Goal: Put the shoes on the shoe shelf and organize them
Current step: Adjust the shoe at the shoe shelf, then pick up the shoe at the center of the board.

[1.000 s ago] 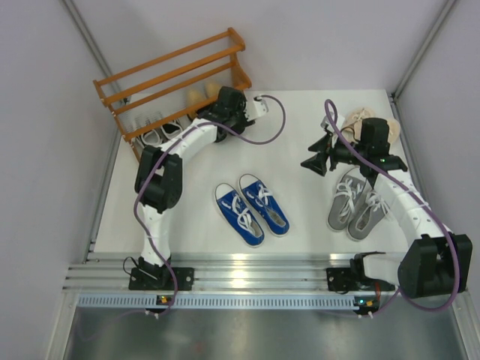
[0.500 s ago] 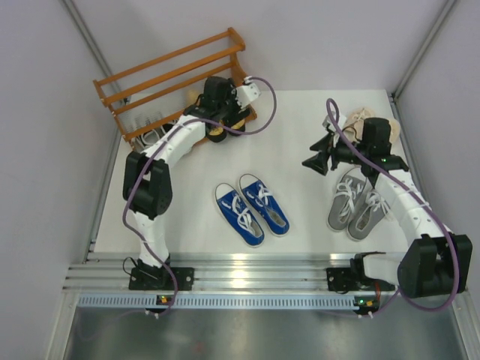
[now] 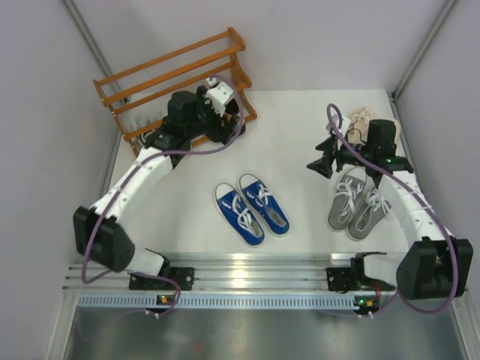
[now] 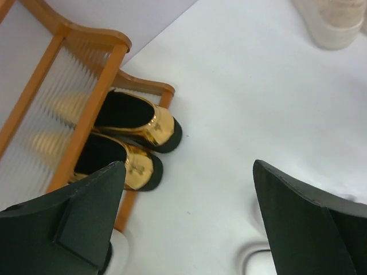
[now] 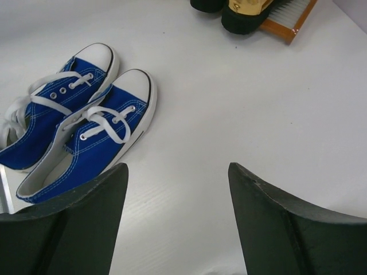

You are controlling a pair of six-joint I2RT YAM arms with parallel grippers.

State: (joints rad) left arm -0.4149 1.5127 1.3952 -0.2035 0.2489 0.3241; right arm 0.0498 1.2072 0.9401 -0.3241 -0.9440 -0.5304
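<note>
While the blue canvas sneakers [image 3: 251,208] are lying side by side nearest to the arms and the grey sneakers [image 3: 358,204] are waiting to their right, the right gripper [image 5: 176,171] is hovering over the table [image 3: 292,120] just beyond them with jaws partly apart and nothing between them, probably because it is choosing its next pair. Farther away, the left gripper [image 4: 189,166] is hanging fully spread and empty near the shiny gold loafers [image 4: 155,125]. These are sitting on the lowest tier of the orange-brown shoe shelf [image 4: 90,114] with their dark-edged toes sticking out, so it is probably releasing them there.
</note>
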